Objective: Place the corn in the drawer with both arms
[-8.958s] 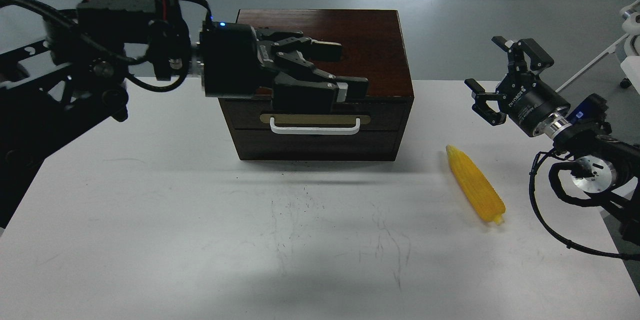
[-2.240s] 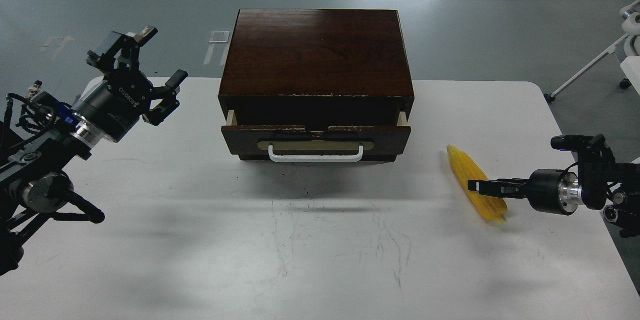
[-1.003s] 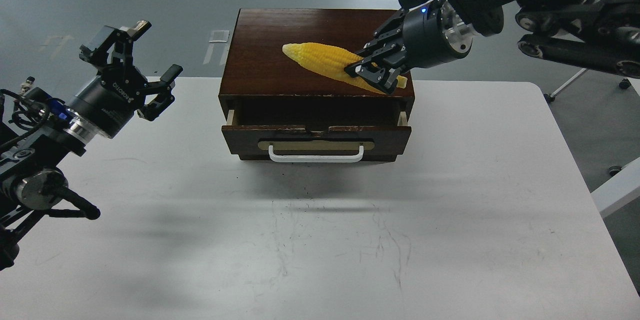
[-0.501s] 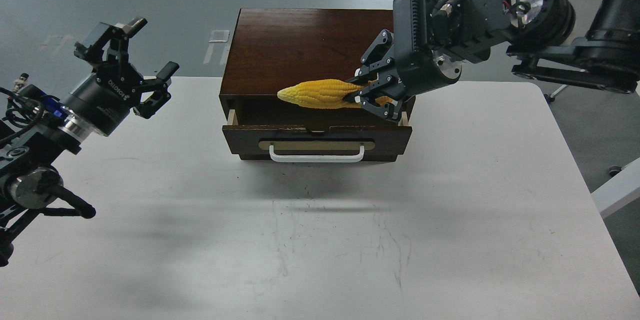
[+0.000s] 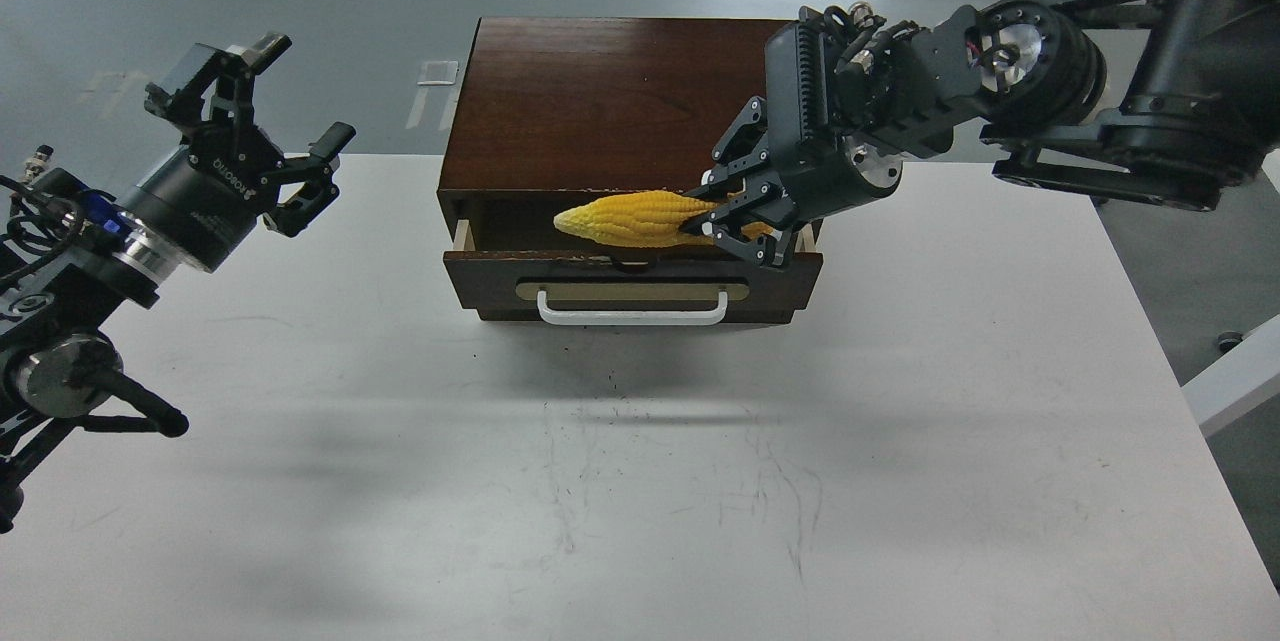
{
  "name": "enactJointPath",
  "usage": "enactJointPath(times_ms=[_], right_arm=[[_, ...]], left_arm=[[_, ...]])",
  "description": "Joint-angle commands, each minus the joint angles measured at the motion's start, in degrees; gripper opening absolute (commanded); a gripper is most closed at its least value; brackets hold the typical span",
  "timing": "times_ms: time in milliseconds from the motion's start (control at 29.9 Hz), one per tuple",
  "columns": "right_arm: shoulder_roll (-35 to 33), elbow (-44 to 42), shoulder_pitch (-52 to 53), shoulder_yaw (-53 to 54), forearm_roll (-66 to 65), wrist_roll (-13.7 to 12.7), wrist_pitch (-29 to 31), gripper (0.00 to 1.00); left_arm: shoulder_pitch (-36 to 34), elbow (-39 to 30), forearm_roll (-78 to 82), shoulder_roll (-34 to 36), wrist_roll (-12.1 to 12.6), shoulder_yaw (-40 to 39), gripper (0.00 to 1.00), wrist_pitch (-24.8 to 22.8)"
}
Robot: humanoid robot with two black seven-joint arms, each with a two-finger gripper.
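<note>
The yellow corn (image 5: 630,218) lies level, tip to the left, over the open drawer (image 5: 633,273) of the dark brown cabinet (image 5: 625,101). My right gripper (image 5: 735,213) is shut on the corn's thick right end and holds it just above the drawer's gap. The drawer is pulled out a little; its white bar handle (image 5: 632,309) faces me. My left gripper (image 5: 255,126) is open and empty, raised above the table's left side, well away from the cabinet.
The white table (image 5: 640,481) spreads in front of the cabinet. My right arm (image 5: 1050,111) reaches in from the upper right over the cabinet's right corner. Grey floor lies behind the table.
My right gripper has picked up the corn from the table right of the cabinet and carried it to the drawer opening. The left gripper has moved from over the cabinet to above the table's left side.
</note>
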Motion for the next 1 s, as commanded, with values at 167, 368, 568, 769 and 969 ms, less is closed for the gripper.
enactJointPath(times_ms=[167, 368, 568, 769, 969], right_arm=[[0.93, -0.95, -1.40, 0.01, 0.08, 0.00, -0.09, 0.30], [1.11, -1.48, -1.40, 0.09, 0.35, 0.00, -0.09, 0.52], [0.84, -1.22, -0.87, 0.18, 0.61, 0.00, -0.26, 0.62], [-1.00, -0.60, 1.84, 0.71, 1.92, 0.00, -1.40, 0.68], [-6.52, 0.19, 3.61, 2.99, 16.21, 0.00, -1.40, 0.80]], left_arm=[[0.00, -0.03, 0.00, -0.08, 0.00, 0.01, 0.99, 0.04], [0.00, 0.06, -0.09, -0.17, 0.00, 0.01, 0.99, 0.04], [0.09, 0.06, -0.09, -0.26, 0.00, -0.08, 0.99, -0.05], [0.00, 0.06, -0.09, -0.26, 0.00, -0.17, 0.99, -0.05], [0.00, 0.06, -0.09, -0.26, 0.00, -1.05, 0.99, -0.05]])
